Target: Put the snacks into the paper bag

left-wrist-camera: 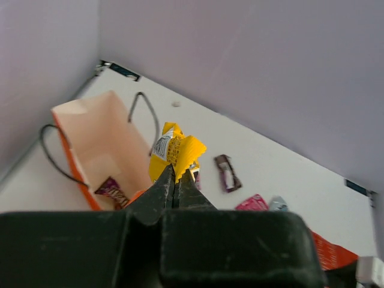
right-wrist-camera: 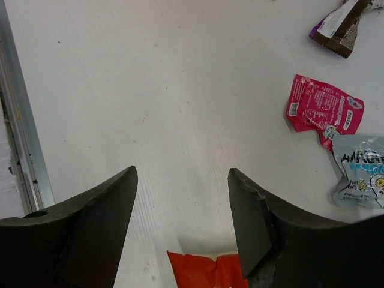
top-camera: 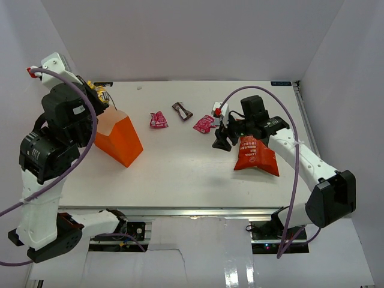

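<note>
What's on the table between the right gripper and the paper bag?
Bare table, per the top view. A pink sweet, dark brown sweet and another pink sweet lie farther back, off the line from right gripper to paper bag.

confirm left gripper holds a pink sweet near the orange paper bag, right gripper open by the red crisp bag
One error: the left wrist view shows the left gripper shut on the yellow candy pack, not a pink sweet. It is near the orange paper bag, and the right gripper is open by the red crisp bag.
</note>
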